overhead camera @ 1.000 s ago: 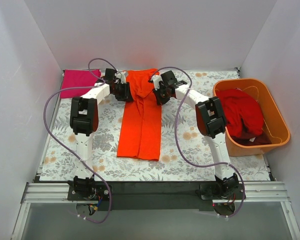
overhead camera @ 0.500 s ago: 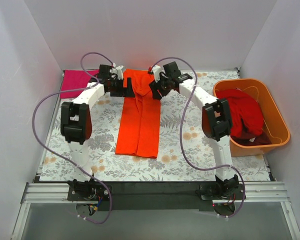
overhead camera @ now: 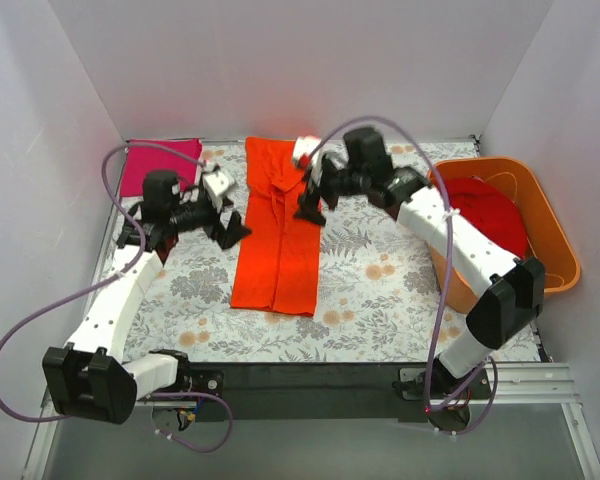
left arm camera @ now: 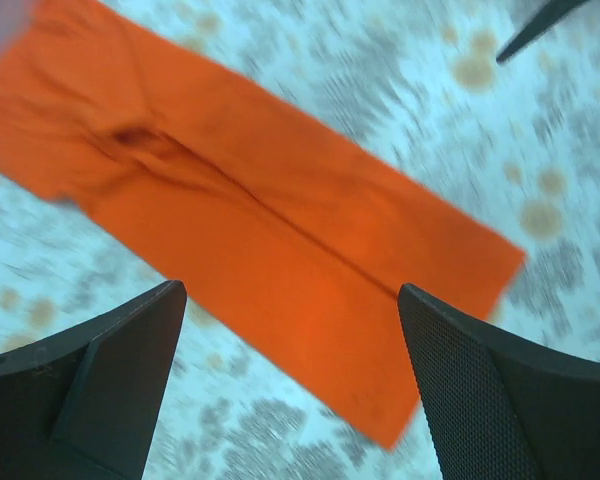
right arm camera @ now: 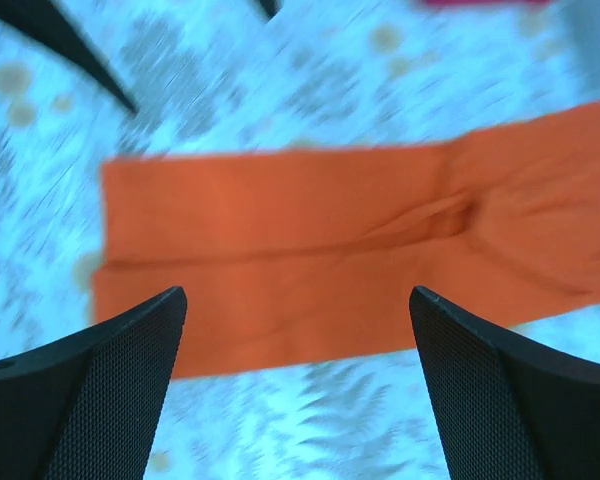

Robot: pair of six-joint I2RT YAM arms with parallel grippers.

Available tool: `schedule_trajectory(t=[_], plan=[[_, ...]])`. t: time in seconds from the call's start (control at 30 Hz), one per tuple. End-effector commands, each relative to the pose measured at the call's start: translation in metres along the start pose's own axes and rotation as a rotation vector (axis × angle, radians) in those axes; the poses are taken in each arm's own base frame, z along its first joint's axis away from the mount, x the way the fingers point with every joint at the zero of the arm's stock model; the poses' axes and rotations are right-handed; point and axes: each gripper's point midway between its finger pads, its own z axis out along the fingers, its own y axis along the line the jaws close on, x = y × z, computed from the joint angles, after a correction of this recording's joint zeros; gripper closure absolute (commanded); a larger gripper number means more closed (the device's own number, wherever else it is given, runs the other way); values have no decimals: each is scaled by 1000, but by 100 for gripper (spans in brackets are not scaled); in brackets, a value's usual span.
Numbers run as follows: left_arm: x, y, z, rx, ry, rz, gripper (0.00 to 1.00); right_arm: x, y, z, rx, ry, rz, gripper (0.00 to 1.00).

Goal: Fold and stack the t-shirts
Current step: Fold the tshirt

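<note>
Evidently the orange t-shirt [overhead camera: 278, 235] lies flat on the table [overhead camera: 380, 290], folded lengthwise, ready for a crosswise fold. The left gripper [overhead camera: 228, 228] beside its left edge and the right gripper [overhead camera: 312, 205] at its right edge both gape wide, empty.

The top view looks steeply down from behind the arms [overhead camera: 115, 310] over the whole tabletop [overhead camera: 380, 290]. Each wrist view hangs closer, blurred, looking down between its own wide jaws. All three share the orange shirt [overhead camera: 278, 240].
</note>
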Motion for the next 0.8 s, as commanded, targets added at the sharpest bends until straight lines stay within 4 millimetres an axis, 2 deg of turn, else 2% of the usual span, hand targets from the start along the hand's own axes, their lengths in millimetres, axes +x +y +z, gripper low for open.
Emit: schedule_trajectory(t=[0.0,0.03,0.07,0.1,0.13,0.17,0.2,0.23,0.27,0.3,0.47,0.6,0.63,0.7,0.77], plan=[[73,-63,-20,227,134,68,14,98,89,21,-179,267,-43,2],[100,-82,-26,276,181,27,14,106,120,26,-230,281,-88,2],[104,-92,-33,307,160,95,14,129,141,21,-261,321,-103,2],[113,-101,-36,330,165,97,16,136,153,25,-277,317,-137,1],[135,-114,-40,362,197,79,18,140,173,28,-312,318,-165,2],[138,-118,-43,363,184,110,19,148,180,30,-318,331,-175,4],[147,-121,-44,370,181,144,21,166,190,30,-332,359,-170,6],[152,-122,-43,365,173,172,21,165,195,36,-328,335,-189,11],[166,-127,-44,367,180,183,22,171,197,39,-325,337,-193,14],[173,-127,-43,367,177,233,24,180,204,40,-337,346,-204,18],[200,-129,-37,375,180,290,30,197,203,54,-314,357,-235,29],[212,-132,-35,394,201,283,35,205,204,62,-311,361,-231,35],[214,-131,-33,395,205,277,36,208,204,62,-315,366,-227,40],[219,-132,-32,401,212,280,38,216,206,63,-321,387,-227,46],[223,-128,-29,391,218,294,39,228,209,61,-332,411,-225,48]])
